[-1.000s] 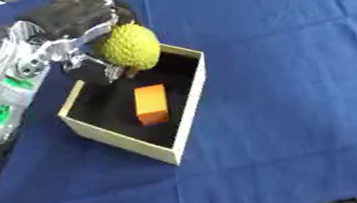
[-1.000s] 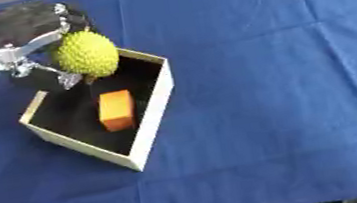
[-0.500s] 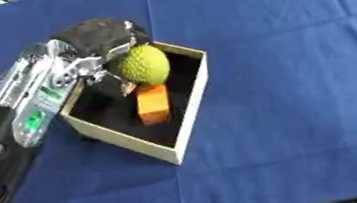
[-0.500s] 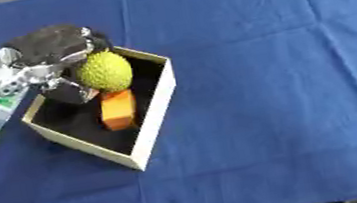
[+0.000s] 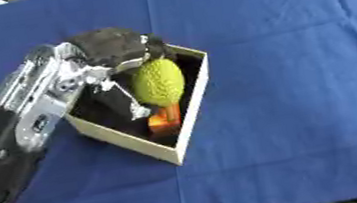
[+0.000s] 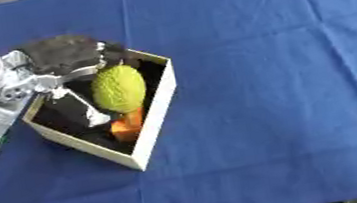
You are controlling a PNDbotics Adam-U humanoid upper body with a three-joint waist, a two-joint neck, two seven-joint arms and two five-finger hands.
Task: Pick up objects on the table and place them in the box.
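Blue cloth (image 5: 295, 30) covers the table. Left hand (image 5: 112, 50) is letting go of the bumpy green fruit (image 5: 159, 82), resting inside the box (image 5: 191, 116) on the orange block (image 5: 165, 118). Advised: finish uncurling, then lift away, keeping clear of the near wall.

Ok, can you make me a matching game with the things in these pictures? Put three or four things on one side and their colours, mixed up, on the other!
Things:
1. bumpy fruit
2. block under the fruit
3. tablecloth
4. left hand

Colours:
A. blue
B. black
C. yellow-green
D. orange

Right pairs: 1-C, 2-D, 3-A, 4-B
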